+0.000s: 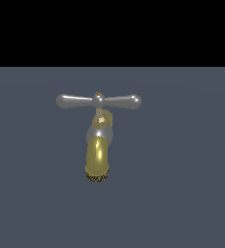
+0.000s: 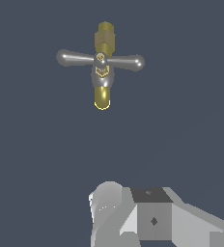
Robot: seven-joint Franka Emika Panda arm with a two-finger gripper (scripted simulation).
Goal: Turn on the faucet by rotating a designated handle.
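One small brass-gold faucet (image 1: pixel 98 155) stands mid-worktop, well apart from the grey gripper (image 2: pixel 133 212); finger spread cannot be told. Its slim, rigid, slippery-looking silver crossbar handle (image 1: pixel 99 100) seems best grasped at a bulbous end.

Overall light: dim, even, flat slate-blue ground (image 1: pixel 182 193) in both views.
Glare: bright highlights on the handle (image 1: pixel 99 100) and down the spout of the faucet (image 1: pixel 97 155); light appears to fall from above.
Shadows: I see none cast on the ground.
Sharpness: soft, coarse render; mesh tip grainy.
Exterior view: black band across top.
My fingers (image 2: pixel 155 219): pale, evenly lit, blocky; edges undistorted.
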